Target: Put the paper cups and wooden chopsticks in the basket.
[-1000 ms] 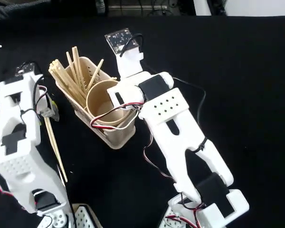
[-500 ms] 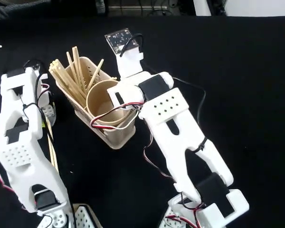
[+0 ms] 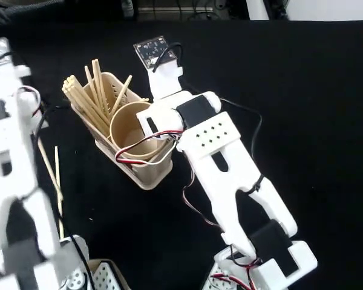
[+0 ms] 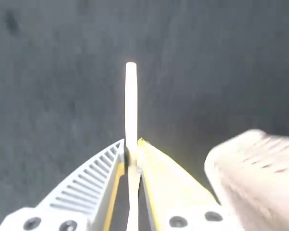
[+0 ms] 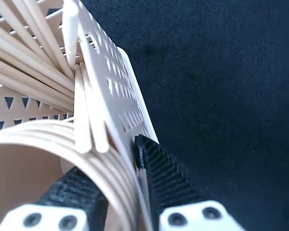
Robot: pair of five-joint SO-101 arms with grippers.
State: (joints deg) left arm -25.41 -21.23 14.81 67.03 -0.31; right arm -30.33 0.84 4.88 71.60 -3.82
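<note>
High view: the beige perforated plastic basket [image 3: 146, 175] is seen near the middle of the black bench [image 3: 314, 90]. The stacked tan paper cups [image 3: 128, 130] are seated in its 5 o'clock end, and a sheaf of pale wooden chopsticks [image 3: 85, 103] is fanned out toward 10 o'clock. Two loose chopsticks [image 3: 57, 181] are seen at 9 o'clock of the basket, beside the left arm [image 3: 12, 163].

In the left wrist view a single pale wooden chopstick [image 4: 130, 101] is clenched between the left jaws (whether it is one of that pair cannot be told). In the right wrist view the right jaws are closed over the cup rims, with the basket's wall apparently pinched in as well.

The thin stick is judged liable to pivot or slip in so narrow a pinch. Its tip could also be caught on the fanned sheaf, and sticks knocked out. Were the right arm raised unreleased, the basket could be dragged or tipped.
</note>
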